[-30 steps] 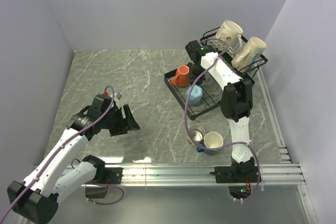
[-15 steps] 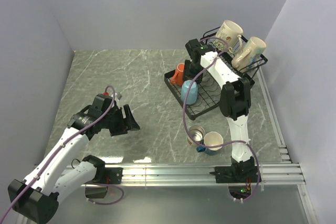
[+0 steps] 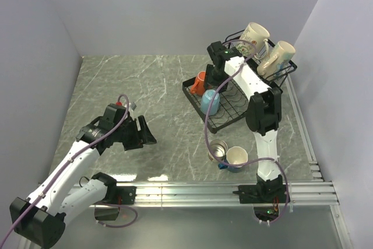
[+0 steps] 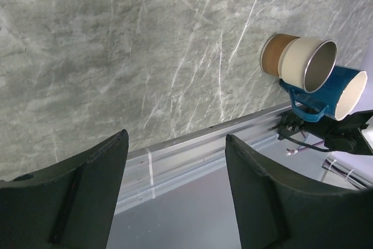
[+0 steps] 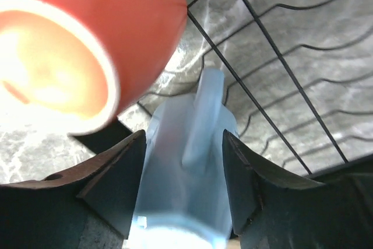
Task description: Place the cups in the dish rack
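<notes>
The black wire dish rack [image 3: 234, 108] stands at the back right. Two cream mugs, one floral [image 3: 254, 35] and one plain [image 3: 277, 56], sit in its upper basket [image 3: 287, 72]. An orange mug [image 3: 199, 84] and a light blue mug [image 3: 211, 103] are in the lower tray. My right gripper [image 3: 214, 84] reaches down into the tray. In the right wrist view its jaws [image 5: 183, 144] are open on both sides of the light blue mug [image 5: 186, 173], beside the orange mug [image 5: 134, 21]. My left gripper [image 3: 145, 136] is open and empty over the table, as its own view [image 4: 176, 138] shows.
A steel cup [image 3: 218, 150] and a dark blue mug with a cream inside [image 3: 236, 157] lie together near the right arm's base. They also show in the left wrist view, the steel cup [image 4: 304, 65] and the blue mug [image 4: 341, 88]. An aluminium rail [image 3: 192, 190] runs along the near edge.
My right gripper has opened in the lower tray, around the light blue mug, which has shifted slightly left. The orange mug is now partly hidden. The left arm has barely moved.
</notes>
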Controlling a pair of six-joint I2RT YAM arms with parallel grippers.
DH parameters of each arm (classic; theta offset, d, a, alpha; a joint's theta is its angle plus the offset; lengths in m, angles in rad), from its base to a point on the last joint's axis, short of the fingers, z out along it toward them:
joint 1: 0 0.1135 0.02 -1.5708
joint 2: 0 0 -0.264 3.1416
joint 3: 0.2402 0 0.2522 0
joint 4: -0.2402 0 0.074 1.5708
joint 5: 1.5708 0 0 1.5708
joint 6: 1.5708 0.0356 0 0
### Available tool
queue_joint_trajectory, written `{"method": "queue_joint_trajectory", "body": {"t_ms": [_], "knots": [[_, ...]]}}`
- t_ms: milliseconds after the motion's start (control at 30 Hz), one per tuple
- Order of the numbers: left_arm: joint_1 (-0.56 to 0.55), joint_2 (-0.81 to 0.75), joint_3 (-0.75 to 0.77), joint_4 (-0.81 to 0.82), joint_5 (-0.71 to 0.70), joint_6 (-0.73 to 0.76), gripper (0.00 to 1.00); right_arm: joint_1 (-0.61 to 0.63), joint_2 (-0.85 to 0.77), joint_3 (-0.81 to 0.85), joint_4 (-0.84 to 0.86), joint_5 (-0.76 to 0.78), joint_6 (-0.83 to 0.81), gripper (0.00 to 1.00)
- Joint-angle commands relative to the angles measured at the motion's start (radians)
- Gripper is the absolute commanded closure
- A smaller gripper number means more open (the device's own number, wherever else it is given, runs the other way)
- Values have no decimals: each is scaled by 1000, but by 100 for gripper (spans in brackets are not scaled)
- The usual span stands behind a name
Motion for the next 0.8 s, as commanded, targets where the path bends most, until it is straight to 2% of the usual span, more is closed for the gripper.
{"method": "queue_joint_trajectory", "body": {"t_ms": [0, 300, 600, 733, 767], "knots": [[5, 4, 0, 46, 30, -3, 28, -2, -129, 6, -18, 53, 16, 35], [5, 82, 47, 46, 32, 32, 29, 10, -271, -11, -36, 58, 24, 33], [-11, 243, 210, 54, 55, 86, 31, 51, -517, -160, -31, 55, 25, 32], [-124, 358, 346, 68, 41, 95, 27, 54, -661, -265, -50, 105, 16, 32], [-194, 389, 375, 60, 24, 98, 27, 51, -723, -288, -50, 117, 14, 32]]}}
